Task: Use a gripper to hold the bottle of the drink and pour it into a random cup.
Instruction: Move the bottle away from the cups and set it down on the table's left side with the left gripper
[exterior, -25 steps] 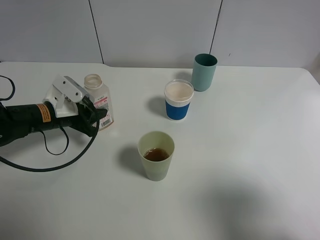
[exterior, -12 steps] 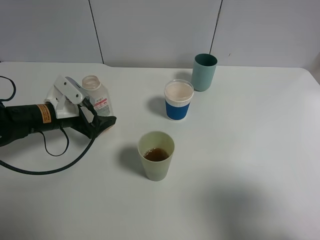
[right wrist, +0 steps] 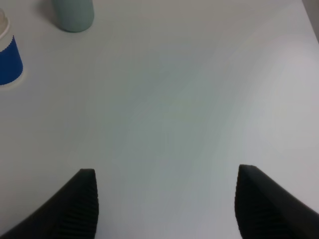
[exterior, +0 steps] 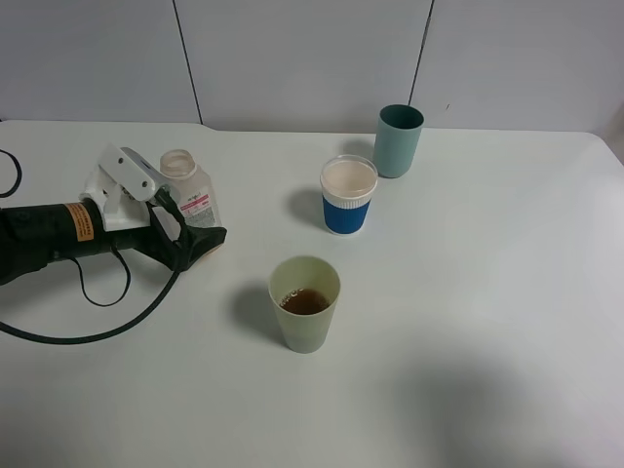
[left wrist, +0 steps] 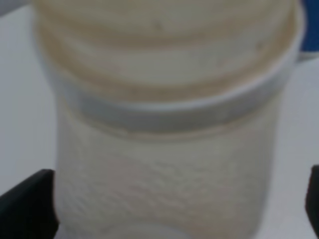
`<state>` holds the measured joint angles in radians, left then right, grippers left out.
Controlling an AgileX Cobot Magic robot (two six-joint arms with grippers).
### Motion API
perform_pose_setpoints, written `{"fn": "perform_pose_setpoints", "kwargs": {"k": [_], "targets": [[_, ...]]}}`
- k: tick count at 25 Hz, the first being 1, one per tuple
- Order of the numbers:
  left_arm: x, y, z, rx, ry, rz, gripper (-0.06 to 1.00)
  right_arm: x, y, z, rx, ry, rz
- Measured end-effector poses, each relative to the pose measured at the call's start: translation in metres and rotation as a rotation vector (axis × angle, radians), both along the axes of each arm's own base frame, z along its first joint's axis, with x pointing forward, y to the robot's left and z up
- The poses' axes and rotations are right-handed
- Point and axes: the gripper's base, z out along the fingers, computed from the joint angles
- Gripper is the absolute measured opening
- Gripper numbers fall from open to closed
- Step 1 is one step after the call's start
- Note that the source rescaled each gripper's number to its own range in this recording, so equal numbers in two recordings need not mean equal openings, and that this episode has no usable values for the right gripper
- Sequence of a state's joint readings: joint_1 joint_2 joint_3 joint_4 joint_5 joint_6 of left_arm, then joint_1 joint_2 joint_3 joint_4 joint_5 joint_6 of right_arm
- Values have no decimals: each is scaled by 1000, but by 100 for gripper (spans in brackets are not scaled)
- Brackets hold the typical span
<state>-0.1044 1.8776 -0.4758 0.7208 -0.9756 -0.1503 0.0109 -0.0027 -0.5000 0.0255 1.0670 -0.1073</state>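
Observation:
The clear bottle (exterior: 181,173) with a red-and-white label stands upright and uncapped on the table at the left, and looks nearly empty. My left gripper (exterior: 191,211) straddles it with the jaws spread. In the left wrist view the bottle's neck (left wrist: 164,99) fills the frame, and the black fingertips (left wrist: 25,204) sit at the edges, with a gap on one side. The pale yellow-green cup (exterior: 304,304) stands in the middle and holds the brown drink (exterior: 305,300). My right gripper (right wrist: 164,209) is open and empty over bare table, and is out of the exterior view.
A blue-and-white paper cup (exterior: 348,194) and a taller teal cup (exterior: 399,140) stand behind the yellow-green cup; both show in the right wrist view, the paper cup (right wrist: 9,59) and the teal cup (right wrist: 73,14). A black cable (exterior: 97,331) loops by the left arm.
My left gripper's jaws have spread; the near black finger has swung away from the bottle's label toward the table front. The arm has drawn slightly left. The bottle stays upright.

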Motion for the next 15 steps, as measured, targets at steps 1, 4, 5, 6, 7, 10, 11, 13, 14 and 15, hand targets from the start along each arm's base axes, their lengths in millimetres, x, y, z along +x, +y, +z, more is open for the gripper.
{"fn": "perform_pose_setpoints", "kwargs": {"k": [1, 4, 5, 6, 7, 10, 11, 13, 14, 15], "targets": [[-2, 0, 3, -4, -3, 5, 100, 0, 0, 0, 0, 0, 0], [-10, 3, 18, -23, -27, 36, 100, 0, 0, 0, 0, 0, 0], [-13, 4, 24, -26, -42, 44, 100, 0, 0, 0, 0, 0, 0], [-16, 5, 30, -29, -56, 51, 100, 0, 0, 0, 0, 0, 0], [-19, 5, 37, -32, -70, 58, 100, 0, 0, 0, 0, 0, 0], [-30, 9, 54, -33, -75, 94, 100, 0, 0, 0, 0, 0, 0], [-33, 11, 58, -31, -65, 112, 100, 0, 0, 0, 0, 0, 0], [-40, 14, 70, -32, -63, 151, 100, 0, 0, 0, 0, 0, 0], [-43, 16, 75, -32, -58, 173, 100, 0, 0, 0, 0, 0, 0], [-46, 19, 81, -39, -50, 207, 100, 0, 0, 0, 0, 0, 0]]}}
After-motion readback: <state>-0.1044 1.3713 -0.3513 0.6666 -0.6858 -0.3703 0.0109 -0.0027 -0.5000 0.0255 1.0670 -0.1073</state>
